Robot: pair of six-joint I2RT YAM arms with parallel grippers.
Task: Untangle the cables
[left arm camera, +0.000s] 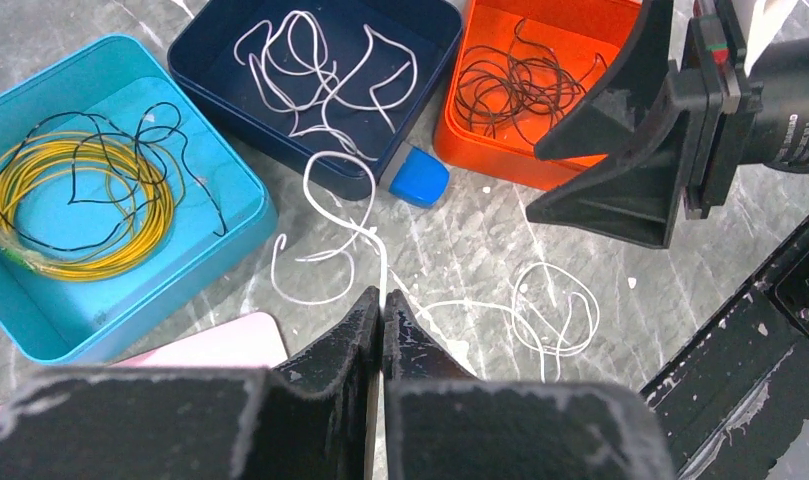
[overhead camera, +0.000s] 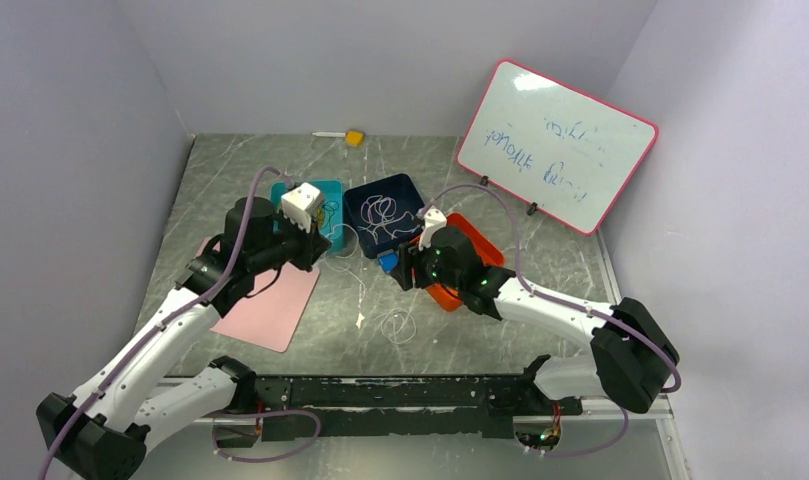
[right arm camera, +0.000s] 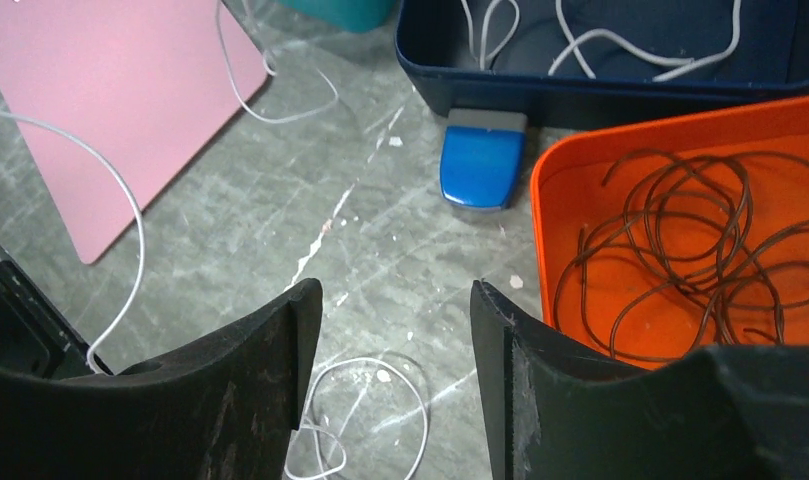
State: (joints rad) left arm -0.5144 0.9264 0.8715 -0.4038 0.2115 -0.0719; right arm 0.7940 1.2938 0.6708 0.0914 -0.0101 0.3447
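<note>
Left gripper [left arm camera: 382, 315] is clamped on the white cable [left arm camera: 382, 268]: featherlight, floppy, slippery. Right gripper [right arm camera: 395, 335], jaws parted and empty, could take its loop [right arm camera: 370, 359] at six o'clock

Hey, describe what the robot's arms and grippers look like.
The left arm and right arm have white links with black joints, and a lilac hose runs along each. The left gripper and right gripper have black, wedge-shaped fingers, scuffed whitish at the edges.
</note>
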